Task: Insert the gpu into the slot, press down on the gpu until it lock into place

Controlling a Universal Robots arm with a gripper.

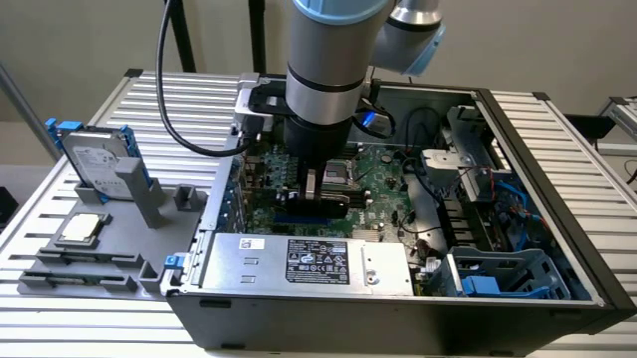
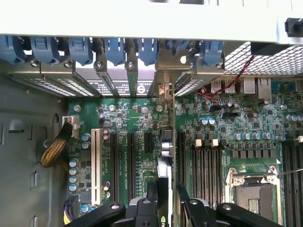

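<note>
My gripper [image 1: 318, 198] reaches down into the open computer case [image 1: 557, 224] and is shut on the gpu [image 1: 339, 203], a thin black card held upright on its edge over the green motherboard. In the wrist view the gpu [image 2: 164, 165] shows edge-on between the two black fingers [image 2: 150, 196] of the gripper [image 2: 165, 191], and its metal bracket end meets the case's rear wall. The blue slot [image 1: 301, 221] lies right under the card's lower edge. Whether the card is seated in it I cannot tell.
A silver power supply [image 1: 298, 261] sits in the case in front of the card. Parallel black slots [image 2: 116, 161] and a white slot [image 2: 96, 161] flank the card; the CPU socket [image 2: 253, 198] is nearby. A hard drive with blue rails [image 1: 100, 160] stands on a grey fixture outside.
</note>
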